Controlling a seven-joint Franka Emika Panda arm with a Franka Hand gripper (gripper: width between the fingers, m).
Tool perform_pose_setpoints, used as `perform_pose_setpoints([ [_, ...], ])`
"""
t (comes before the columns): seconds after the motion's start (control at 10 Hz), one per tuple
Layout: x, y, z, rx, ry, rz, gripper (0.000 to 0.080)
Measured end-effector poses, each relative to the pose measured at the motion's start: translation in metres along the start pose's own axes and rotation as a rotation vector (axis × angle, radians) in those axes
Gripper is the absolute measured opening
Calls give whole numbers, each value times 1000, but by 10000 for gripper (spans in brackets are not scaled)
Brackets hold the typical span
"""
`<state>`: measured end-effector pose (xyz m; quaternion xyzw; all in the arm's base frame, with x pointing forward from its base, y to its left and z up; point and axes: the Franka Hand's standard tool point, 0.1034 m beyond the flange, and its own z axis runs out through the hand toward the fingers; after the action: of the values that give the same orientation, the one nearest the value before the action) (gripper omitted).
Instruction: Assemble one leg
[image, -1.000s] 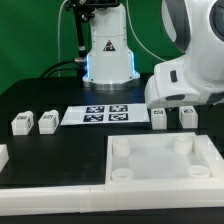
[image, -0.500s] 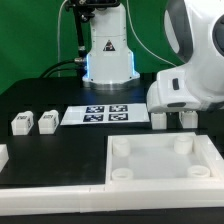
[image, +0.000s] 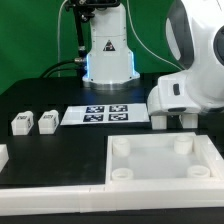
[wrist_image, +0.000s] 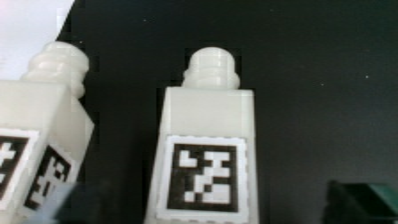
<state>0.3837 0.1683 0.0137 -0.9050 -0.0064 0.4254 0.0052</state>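
While astride the leg (wrist_image: 210, 115), gripper (wrist_image: 217, 198) agape

Arm (image: 192, 90) lowering and sliding toward counter edge on exterior view's right, increasingly hiding tops of two legs (image: 160, 121) standing there beneath it

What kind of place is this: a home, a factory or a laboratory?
Most likely a robotics laboratory bench: a robot arm at a black table, a green backdrop behind, and a marker board of printed tags.
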Motion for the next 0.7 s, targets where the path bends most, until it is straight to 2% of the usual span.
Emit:
perform_pose_setpoints([
  [0.1,0,0,0,0,0,0,402],
  [0.2,0,0,0,0,0,0,402],
  [0.3,0,0,0,0,-1,0,290],
  [0.7,0,0,0,0,-1,0,290],
])
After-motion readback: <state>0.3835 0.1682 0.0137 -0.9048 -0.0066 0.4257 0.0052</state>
